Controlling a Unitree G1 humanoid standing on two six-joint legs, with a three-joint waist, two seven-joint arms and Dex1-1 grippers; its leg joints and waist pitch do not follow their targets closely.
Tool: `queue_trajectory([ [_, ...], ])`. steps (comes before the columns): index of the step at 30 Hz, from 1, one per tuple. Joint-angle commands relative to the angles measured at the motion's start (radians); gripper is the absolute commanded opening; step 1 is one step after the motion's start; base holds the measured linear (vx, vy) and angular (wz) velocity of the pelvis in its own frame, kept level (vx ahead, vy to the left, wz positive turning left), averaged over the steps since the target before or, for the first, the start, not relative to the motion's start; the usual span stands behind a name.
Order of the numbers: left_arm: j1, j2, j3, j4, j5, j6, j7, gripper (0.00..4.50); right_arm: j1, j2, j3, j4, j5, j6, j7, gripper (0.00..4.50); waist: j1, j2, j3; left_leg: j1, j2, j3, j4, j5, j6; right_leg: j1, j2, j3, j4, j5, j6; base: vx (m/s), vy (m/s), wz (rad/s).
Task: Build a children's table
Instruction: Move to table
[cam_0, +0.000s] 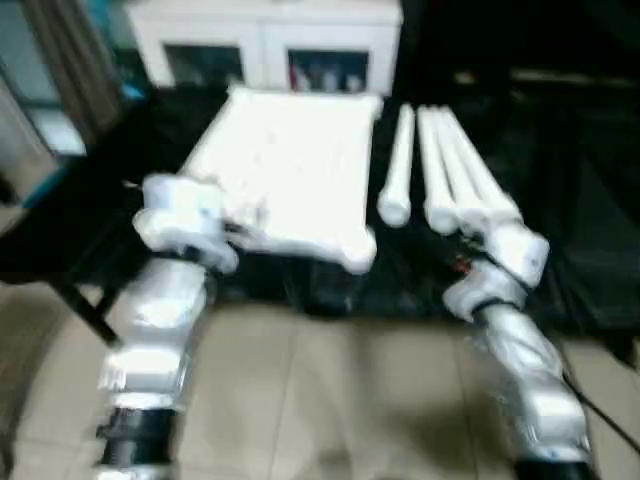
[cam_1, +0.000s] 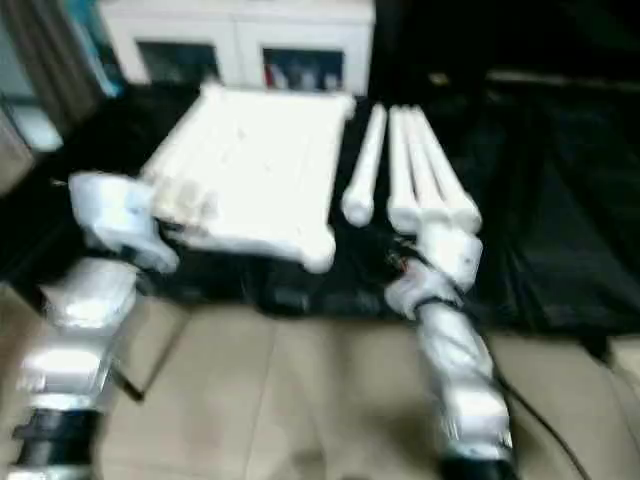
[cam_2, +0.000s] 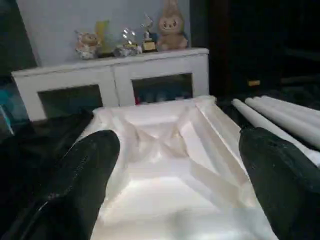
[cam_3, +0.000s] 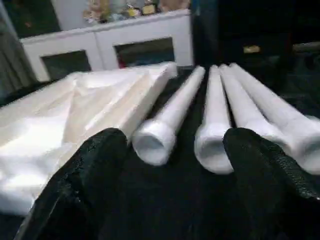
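The children's table top (cam_0: 290, 165) lies upside down on the black-covered work table (cam_0: 580, 240), its ribbed underside (cam_2: 175, 145) facing up. To its right lie the white legs: one leg (cam_0: 398, 165) apart, three more legs (cam_0: 455, 170) side by side. My left gripper (cam_2: 180, 150) is open at the top's near left corner, its black fingers (cam_2: 85, 170) spread wide with nothing held. My right gripper (cam_3: 175, 142) is open just short of the legs' near ends (cam_3: 152, 142), holding nothing.
A white cabinet (cam_0: 265, 40) with glass doors stands behind the work table, with small figures (cam_2: 125, 42) on top. Beige floor tiles (cam_0: 340, 400) lie below the table's near edge. A dark metal table leg (cam_0: 85, 310) slants at the left.
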Motion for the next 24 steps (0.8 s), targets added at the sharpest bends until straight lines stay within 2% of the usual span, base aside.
queue_trajectory([
  [1, 0.001, 0.014, 0.016, 0.000, -0.003, 0.010, -0.009, 4.34, -0.020, 0.012, 0.018, -0.005, -0.004, 0.008, -0.008, 3.56, 0.023, 0.004, -0.026, -0.059, 0.066, -0.017, -0.055, 0.250, 0.010, 0.078, -0.167, 0.064, -0.170, -0.231, -0.168, 0.174, 0.062, -0.05],
  [2, 0.001, 0.015, 0.018, 0.004, -0.006, 0.012, -0.013, 4.34, -0.025, 0.010, 0.022, -0.002, -0.006, 0.010, -0.010, 3.56, 0.030, 0.039, -0.026, -0.046, 0.105, -0.012, -0.134, 0.241, 0.036, 0.081, -0.150, 0.014, -0.191, -0.356, -0.170, 0.174, 0.062, -0.05],
  [3, -0.001, 0.014, 0.018, 0.006, -0.007, 0.014, -0.013, 4.34, -0.028, 0.007, 0.022, -0.001, -0.005, 0.010, -0.008, 3.56, 0.018, 0.089, -0.047, -0.026, 0.151, -0.029, -0.226, 0.171, 0.039, 0.113, -0.077, -0.058, -0.154, -0.296, -0.097, 0.217, 0.139, -0.16],
  [4, -0.003, 0.013, 0.018, 0.009, -0.006, 0.013, -0.013, 4.34, -0.030, 0.004, 0.022, -0.001, -0.006, 0.011, -0.007, 3.56, -0.014, 0.107, -0.035, 0.025, 0.188, -0.092, -0.265, -0.006, 0.064, 0.059, -0.008, -0.097, -0.063, -0.257, -0.048, 0.254, 0.148, -0.17],
  [5, -0.004, 0.011, 0.017, 0.013, -0.006, 0.012, -0.014, 4.34, -0.032, 0.000, 0.021, 0.000, -0.008, 0.013, -0.005, 3.56, -0.037, 0.097, -0.072, 0.140, 0.234, -0.168, -0.263, -0.330, 0.170, -0.057, -0.009, -0.076, 0.089, -0.157, 0.020, 0.254, 0.148, -0.17],
  [6, -0.004, 0.011, 0.017, 0.013, -0.007, 0.012, -0.014, 4.34, -0.032, 0.000, 0.021, 0.000, -0.008, 0.013, -0.004, 3.56, -0.039, 0.100, -0.073, 0.144, 0.223, -0.168, -0.255, -0.301, 0.198, -0.079, -0.013, -0.074, 0.098, -0.122, 0.048, 0.233, 0.111, 0.02],
  [7, 0.001, 0.011, 0.012, 0.019, -0.013, 0.018, -0.019, 4.34, -0.036, -0.010, 0.025, -0.002, -0.017, 0.031, -0.001, 3.56, -0.042, 0.096, -0.071, 0.148, 0.214, -0.162, -0.244, -0.246, 0.230, -0.099, -0.015, -0.073, 0.104, -0.090, 0.076, 0.183, 0.083, -0.02],
  [8, 0.005, 0.012, 0.010, 0.023, -0.016, 0.021, -0.022, 4.34, -0.037, -0.016, 0.029, -0.003, -0.025, 0.042, 0.000, 3.56, -0.050, 0.085, -0.065, 0.136, 0.198, -0.145, -0.248, -0.151, 0.281, -0.113, -0.018, -0.073, 0.117, -0.035, 0.112, 0.183, 0.083, -0.02],
  [9, 0.008, 0.011, 0.009, 0.028, -0.022, 0.024, -0.025, 4.34, -0.038, -0.023, 0.033, -0.003, -0.036, 0.050, 0.001, 3.56, -0.051, 0.073, -0.057, 0.123, 0.194, -0.120, -0.262, -0.083, 0.324, -0.130, -0.027, -0.063, 0.118, 0.022, 0.126, 0.167, 0.039, -0.05],
  [10, 0.009, 0.009, 0.010, 0.029, -0.024, 0.025, -0.025, 4.34, -0.038, -0.023, 0.034, -0.004, -0.036, 0.052, 0.002, 3.56, -0.051, 0.064, -0.052, 0.114, 0.193, -0.102, -0.270, -0.075, 0.330, -0.136, -0.032, -0.058, 0.111, 0.059, 0.117, 0.174, -0.017, 0.01],
  [11, 0.015, -0.002, 0.017, 0.035, -0.043, 0.031, -0.026, 4.34, -0.039, -0.029, 0.036, -0.008, -0.036, 0.067, 0.008, 3.56, -0.052, 0.037, -0.043, 0.099, 0.177, -0.060, -0.283, -0.126, 0.305, -0.130, -0.055, -0.044, 0.059, 0.139, 0.070, 0.174, -0.017, 0.01],
  [12, 0.015, -0.004, 0.018, 0.036, -0.045, 0.032, -0.026, 4.34, -0.039, -0.030, 0.036, -0.009, -0.036, 0.070, 0.008, 3.56, -0.056, 0.025, -0.035, 0.080, 0.155, -0.043, -0.298, -0.177, 0.284, -0.100, -0.060, -0.039, 0.020, 0.148, 0.053, 0.170, -0.084, -0.02],
  [13, 0.020, -0.010, 0.021, 0.040, -0.054, 0.035, -0.029, 4.34, -0.040, -0.035, 0.039, -0.013, -0.036, 0.077, 0.010, 3.56, -0.039, -0.025, -0.050, 0.057, 0.092, 0.003, -0.242, -0.260, 0.214, -0.031, -0.116, 0.042, -0.079, 0.006, 0.047, 0.175, -0.135, 0.11],
  [14, 0.033, -0.014, 0.018, 0.038, -0.063, 0.038, -0.044, 4.34, -0.039, -0.045, 0.043, -0.022, -0.034, 0.093, 0.017, 3.56, -0.002, -0.046, -0.052, 0.030, 0.017, 0.038, -0.057, -0.120, 0.155, 0.022, -0.213, 0.145, -0.182, -0.513, 0.001, 0.175, -0.135, 0.11],
  [15, 0.034, -0.015, 0.017, 0.038, -0.063, 0.039, -0.045, 4.34, -0.039, -0.046, 0.043, -0.023, -0.034, 0.094, 0.017, 3.56, 0.007, -0.038, -0.053, -0.031, 0.037, 0.003, -0.020, 0.002, 0.087, 0.070, -0.219, 0.161, -0.162, -0.600, -0.075, 0.184, -0.097, 0.11],
  [16, 0.045, -0.015, 0.012, 0.035, -0.066, 0.043, -0.060, 4.34, -0.039, -0.051, 0.045, -0.032, -0.027, 0.105, 0.021, 3.56, 0.007, -0.027, -0.054, 0.000, 0.019, 0.017, -0.031, -0.001, 0.013, 0.053, -0.139, 0.205, -0.156, -0.599, -0.113, 0.198, -0.055, -0.19],
  [17, 0.051, -0.014, 0.009, 0.033, -0.067, 0.044, -0.066, 4.34, -0.038, -0.055, 0.047, -0.037, -0.025, 0.108, 0.023, 3.56, 0.035, -0.032, -0.039, -0.018, 0.019, 0.005, -0.037, 0.015, -0.032, 0.087, -0.110, 0.237, -0.147, -0.468, -0.209, 0.198, -0.055, -0.19],
  [18, 0.060, -0.014, 0.005, 0.031, -0.069, 0.043, -0.074, 4.34, -0.036, -0.061, 0.050, -0.042, -0.025, 0.108, 0.028, 3.56, 0.047, -0.026, -0.031, -0.013, 0.024, 0.002, -0.037, 0.015, -0.056, 0.077, -0.085, 0.259, -0.152, -0.408, -0.232, 0.188, -0.028, -0.26],
  [19, 0.072, -0.012, -0.001, 0.028, -0.073, 0.042, -0.082, 4.34, -0.032, -0.069, 0.052, -0.051, -0.027, 0.109, 0.038, 3.56, 0.067, -0.010, -0.027, 0.008, 0.037, -0.006, -0.072, 0.021, -0.088, 0.063, -0.018, 0.281, -0.160, -0.318, -0.208, 0.170, 0.045, -0.31],
  [20, 0.083, -0.009, -0.009, 0.023, -0.073, 0.038, -0.090, 4.34, -0.026, -0.075, 0.050, -0.058, -0.025, 0.111, 0.049, 3.56, 0.064, 0.037, -0.026, 0.059, 0.076, -0.017, -0.191, 0.055, -0.120, 0.025, 0.069, 0.235, -0.134, -0.256, -0.068, 0.170, 0.045, -0.31],
  [21, 0.090, -0.007, -0.015, 0.018, -0.071, 0.033, -0.097, 4.34, -0.023, -0.082, 0.051, -0.064, -0.025, 0.113, 0.057, 3.56, 0.001, 0.072, -0.059, 0.144, 0.185, -0.132, -0.267, 0.110, 0.012, -0.089, 0.042, 0.058, 0.035, -0.115, -0.011, 0.199, 0.093, -0.26],
  [22, 0.095, -0.004, -0.020, 0.012, -0.068, 0.024, -0.102, 4.34, -0.021, -0.089, 0.054, -0.067, -0.021, 0.116, 0.069, 3.56, -0.020, 0.062, -0.084, 0.233, 0.224, -0.178, -0.246, 0.157, 0.126, -0.172, 0.013, 0.000, 0.092, -0.139, 0.017, 0.211, 0.088, 0.04],
  [23, 0.101, -0.001, -0.026, 0.004, -0.064, 0.012, -0.109, 4.34, -0.019, -0.098, 0.057, -0.071, -0.016, 0.121, 0.082, 3.56, -0.015, 0.044, -0.071, 0.180, 0.212, -0.143, -0.225, 0.367, 0.230, -0.187, -0.029, -0.042, 0.122, -0.035, 0.118, 0.211, 0.088, 0.04],
  [24, 0.104, 0.001, -0.028, -0.003, -0.058, 0.005, -0.110, 4.34, -0.018, -0.106, 0.063, -0.074, -0.014, 0.125, 0.095, 3.56, -0.017, 0.038, -0.074, 0.179, 0.192, -0.127, -0.223, 0.450, 0.243, -0.195, -0.031, -0.057, 0.122, 0.005, 0.129, 0.186, 0.064, 0.09],
])
